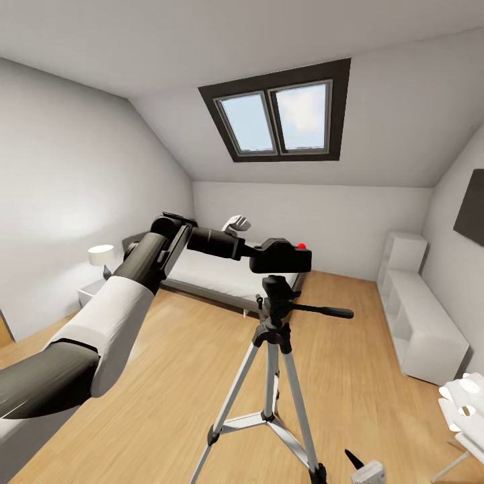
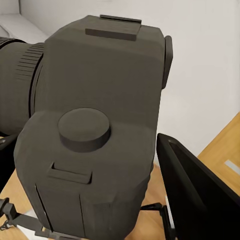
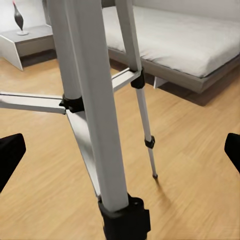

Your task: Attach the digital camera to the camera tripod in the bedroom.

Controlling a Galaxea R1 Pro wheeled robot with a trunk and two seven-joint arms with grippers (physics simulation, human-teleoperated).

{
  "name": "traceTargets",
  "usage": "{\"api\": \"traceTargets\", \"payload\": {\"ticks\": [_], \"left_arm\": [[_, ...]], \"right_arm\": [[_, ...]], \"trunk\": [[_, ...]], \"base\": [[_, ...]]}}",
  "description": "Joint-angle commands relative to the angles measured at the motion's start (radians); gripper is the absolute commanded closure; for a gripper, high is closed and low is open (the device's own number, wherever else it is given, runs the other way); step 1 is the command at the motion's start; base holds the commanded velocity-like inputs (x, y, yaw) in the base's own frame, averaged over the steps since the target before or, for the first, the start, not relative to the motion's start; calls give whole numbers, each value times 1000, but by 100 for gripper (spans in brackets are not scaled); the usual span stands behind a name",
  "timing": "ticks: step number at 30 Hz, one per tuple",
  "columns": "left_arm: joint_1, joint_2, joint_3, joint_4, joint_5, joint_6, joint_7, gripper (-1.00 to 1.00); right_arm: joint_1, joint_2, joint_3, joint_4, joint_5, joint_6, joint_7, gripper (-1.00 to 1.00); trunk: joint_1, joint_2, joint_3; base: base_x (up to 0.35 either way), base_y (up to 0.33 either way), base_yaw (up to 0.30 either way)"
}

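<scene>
The black digital camera [image 1: 281, 257] with its red button [image 1: 301, 246] hangs directly over the black head of the camera tripod [image 1: 272, 336]; whether they touch I cannot tell. My left gripper [image 1: 254, 253] is shut on the camera from the left. The left wrist view shows the camera body [image 2: 95, 135] up close, with a black finger [image 2: 200, 195] on each side of it. The tripod's pan handle [image 1: 323, 311] points right. My right gripper [image 1: 363, 469] is low by the tripod's feet, open, its fingertips [image 3: 10, 155] wide apart on either side of a silver leg [image 3: 95, 100].
A grey bed [image 1: 208, 272] with a white mattress stands behind the tripod, with a nightstand [image 1: 91, 290] and lamp [image 1: 102, 255] to its left. White shelving [image 1: 420, 316] lines the right wall under a black panel [image 1: 470, 208]. A white object [image 1: 464, 403] sits at the lower right.
</scene>
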State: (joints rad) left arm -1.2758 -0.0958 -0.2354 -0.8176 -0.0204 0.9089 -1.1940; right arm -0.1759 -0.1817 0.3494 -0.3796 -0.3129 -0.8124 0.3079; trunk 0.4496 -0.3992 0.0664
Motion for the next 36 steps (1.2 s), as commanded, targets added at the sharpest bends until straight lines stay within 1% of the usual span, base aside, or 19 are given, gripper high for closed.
{"api": "traceTargets", "payload": {"ticks": [1,12,23,36], "left_arm": [[0,0,1,0,-1,8,-6,100],[0,0,1,0,-1,8,-5,100],[0,-3,1,1,-1,8,22,100],[0,-4,1,1,-1,8,25,100]], "right_arm": [[-1,-1,5,-1,-11,-2,5,-100],[-1,-1,4,-22,-11,-2,6,-100],[-1,-1,3,-53,-11,-2,7,-100],[-1,1,2,-84,-11,-2,4,-100]], "trunk": [[0,-1,0],[0,-1,0],[0,-1,0],[0,-1,0]], "base": [[0,0,0],[0,0,0],[0,0,0],[0,0,0]]}}
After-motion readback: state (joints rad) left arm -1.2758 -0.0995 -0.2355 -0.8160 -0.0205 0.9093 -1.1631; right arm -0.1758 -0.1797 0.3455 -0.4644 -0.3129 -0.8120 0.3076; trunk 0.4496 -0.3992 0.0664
